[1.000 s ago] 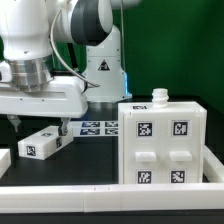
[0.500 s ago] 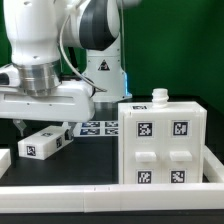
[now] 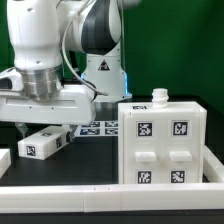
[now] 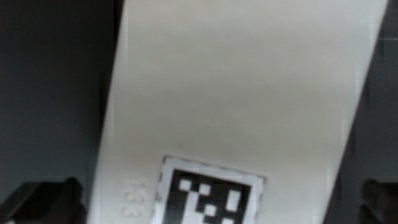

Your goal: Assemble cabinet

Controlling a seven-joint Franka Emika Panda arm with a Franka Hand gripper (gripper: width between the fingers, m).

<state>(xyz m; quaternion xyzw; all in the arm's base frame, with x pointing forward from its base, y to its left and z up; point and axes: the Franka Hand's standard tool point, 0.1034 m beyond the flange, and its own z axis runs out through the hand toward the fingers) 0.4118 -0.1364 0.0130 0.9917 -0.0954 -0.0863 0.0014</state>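
Note:
The cabinet shell (image 3: 165,145) is a white box with square tags on its front, standing at the exterior view's right, with a small white knob (image 3: 159,97) on top. A long white tagged block (image 3: 43,142) lies on the black table at the exterior view's left. My gripper (image 3: 45,127) is right above this block, with a finger on each side of it. In the wrist view the block (image 4: 222,110) fills the frame, with a tag near my fingers (image 4: 39,200). The jaws stand apart, clear of the block's sides.
The marker board (image 3: 100,127) lies flat behind the block, in front of the robot base (image 3: 102,65). A small white part (image 3: 4,158) shows at the exterior view's left edge. A white rail (image 3: 110,192) runs along the table's front.
My gripper has moved toward the exterior view's right and come down over the long block. The block and the cabinet shell have not moved.

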